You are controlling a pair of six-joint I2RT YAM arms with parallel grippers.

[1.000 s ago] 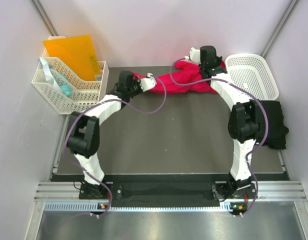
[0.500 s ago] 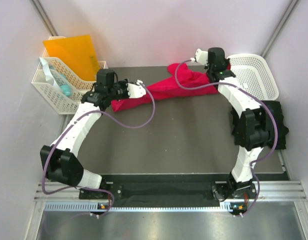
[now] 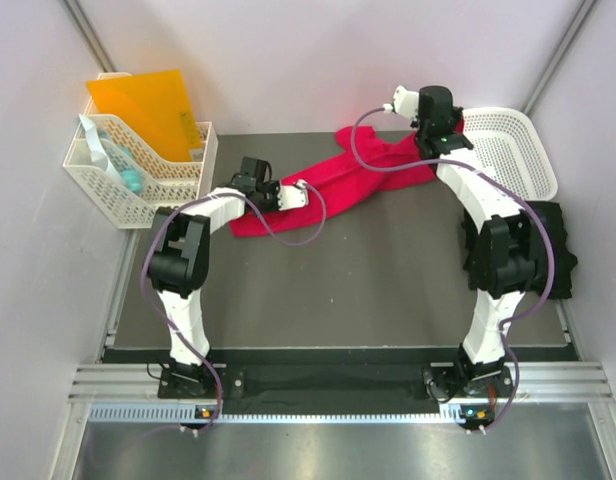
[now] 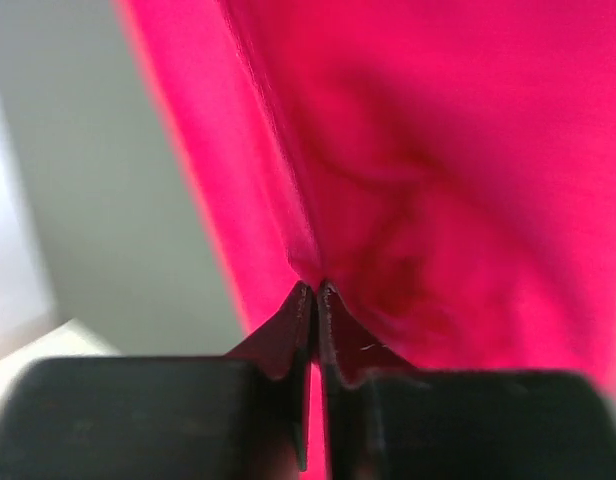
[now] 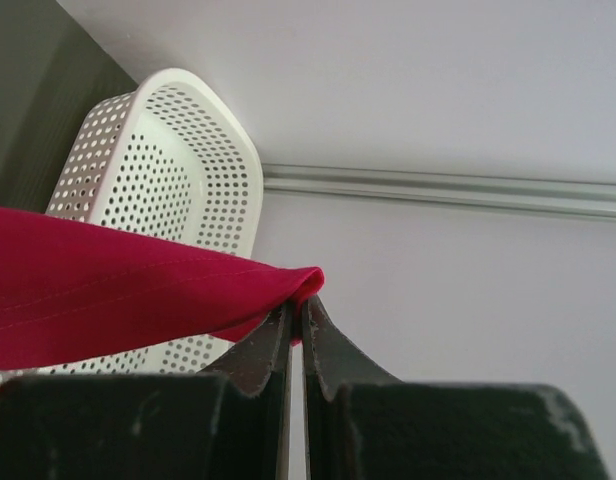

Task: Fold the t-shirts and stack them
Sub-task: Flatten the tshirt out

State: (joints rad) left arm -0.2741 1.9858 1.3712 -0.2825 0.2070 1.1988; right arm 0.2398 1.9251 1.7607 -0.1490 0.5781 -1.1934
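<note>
Top external view showed the pinkish-red t-shirt [image 3: 353, 182] stretched as a long twisted band across the far part of the table [image 3: 338, 290], between the two arms. The left claw [image 4: 316, 293] was closed tightly on a fold of the cloth at its left end. The right claw [image 5: 296, 300] was pinched together on the cloth edge at the right end, just beside the white basket [image 3: 508, 150]. The black t-shirt [image 3: 550, 240] lay folded at the right edge of the table, well apart from the red one.
</note>
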